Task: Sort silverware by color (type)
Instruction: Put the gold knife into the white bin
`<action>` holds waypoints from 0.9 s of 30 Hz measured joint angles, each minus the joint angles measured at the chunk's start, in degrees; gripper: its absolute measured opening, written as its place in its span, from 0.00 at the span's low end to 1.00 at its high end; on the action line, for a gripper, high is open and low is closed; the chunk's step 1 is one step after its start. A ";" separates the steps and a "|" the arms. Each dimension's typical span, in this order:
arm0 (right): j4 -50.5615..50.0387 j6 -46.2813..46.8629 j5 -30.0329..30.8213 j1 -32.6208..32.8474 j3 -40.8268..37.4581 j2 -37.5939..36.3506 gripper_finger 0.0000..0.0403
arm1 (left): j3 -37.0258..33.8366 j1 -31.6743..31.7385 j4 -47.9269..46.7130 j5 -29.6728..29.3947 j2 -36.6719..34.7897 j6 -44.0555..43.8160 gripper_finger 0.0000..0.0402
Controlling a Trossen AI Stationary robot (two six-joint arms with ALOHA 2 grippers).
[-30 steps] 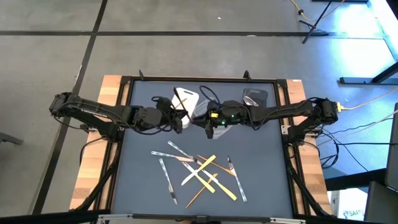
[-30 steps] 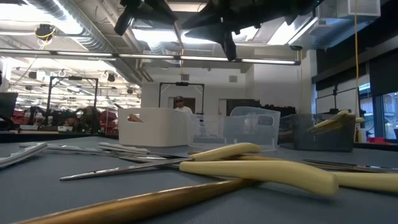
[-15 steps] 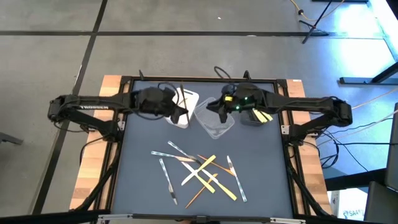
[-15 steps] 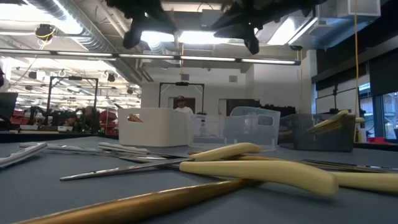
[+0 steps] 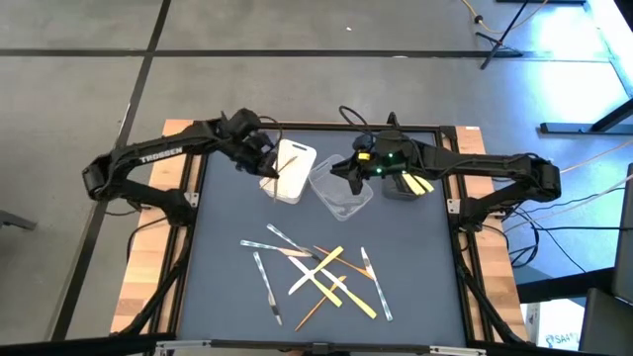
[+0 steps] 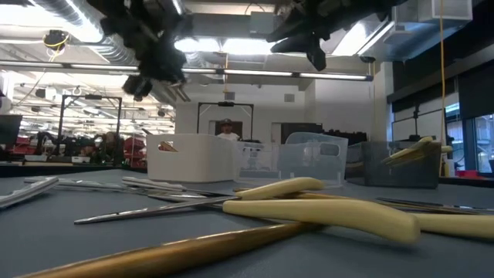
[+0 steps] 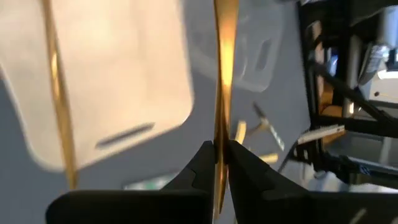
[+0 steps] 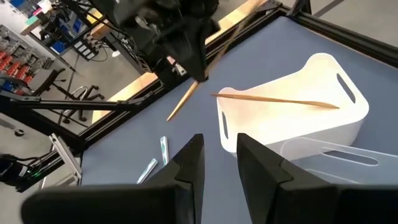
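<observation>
Silverware point(image 5: 316, 272), tubs point(image 5: 341, 188) on table point(image 5: 223, 287)

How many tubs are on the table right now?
3: white tub at the back, left of centre; clear tub beside it to the right; dark grey tub farther right, largely under the right arm.

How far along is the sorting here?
Early stage. Done: one wooden piece lies across the white tub; yellow ones sit in the grey tub. In hand: left gripper holds a wooden stick beside the white tub. Left: the pile on the mat.
</observation>
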 joint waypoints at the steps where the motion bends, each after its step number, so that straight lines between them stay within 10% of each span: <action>1: 0.00 0.00 0.00 0.02 0.00 0.00 0.20 | 0.00 0.50 -0.98 1.64 1.23 0.00 0.05; 9: -0.33 -1.71 -0.01 0.02 0.00 0.00 0.20 | 0.00 1.28 -2.33 19.53 12.69 -0.02 0.05; 27: -1.20 -4.44 0.02 0.02 0.00 0.00 0.20 | 0.02 5.12 -2.48 29.30 21.33 -8.99 0.07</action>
